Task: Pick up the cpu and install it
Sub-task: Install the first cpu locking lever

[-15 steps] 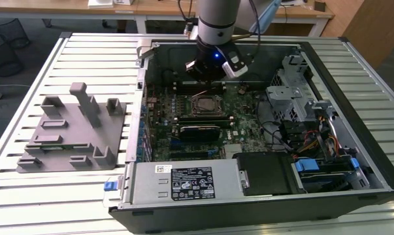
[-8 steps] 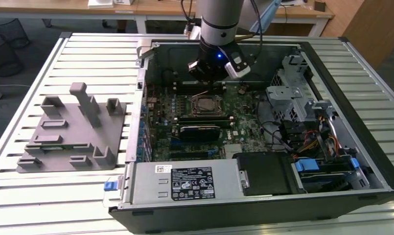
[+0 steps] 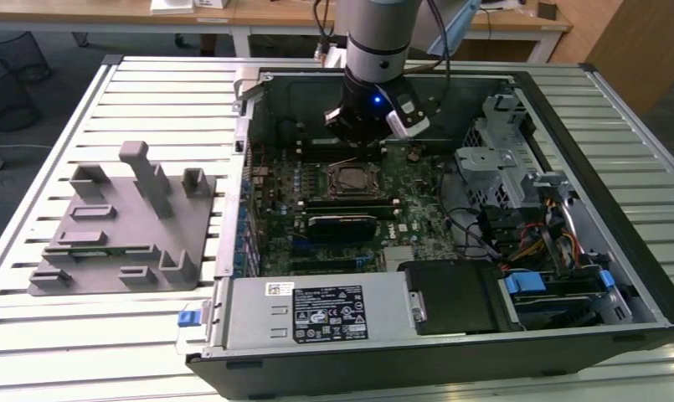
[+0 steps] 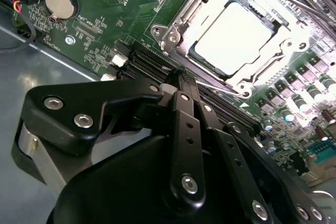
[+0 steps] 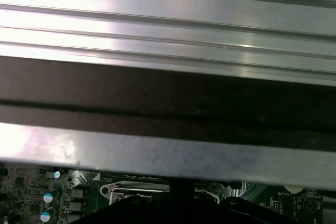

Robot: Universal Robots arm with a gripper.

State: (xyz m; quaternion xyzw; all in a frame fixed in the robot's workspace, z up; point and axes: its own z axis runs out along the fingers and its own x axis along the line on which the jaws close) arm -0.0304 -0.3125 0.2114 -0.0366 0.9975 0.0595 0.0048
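Observation:
The cpu point(image 4: 233, 38), a pale silver-white square, lies flat inside the metal socket frame point(image 4: 231, 30) on the green motherboard. In the second wrist view my gripper point(image 4: 181, 77) hovers just beside that socket. Its black fingers point(image 4: 185, 124) are drawn together at the tips with nothing between them. In the exterior view the gripper point(image 3: 359, 151) hangs inside the open computer case, just behind the socket point(image 3: 348, 177), and it is not touching the cpu.
The computer case point(image 3: 604, 167) lies open on a slatted metal table point(image 3: 146, 92). A grey plastic fixture point(image 3: 125, 226) with upright posts stands on the exterior view's left. Drive cages and cables point(image 3: 516, 209) crowd the case's right side. The case wall point(image 5: 168, 103) crosses the first wrist view.

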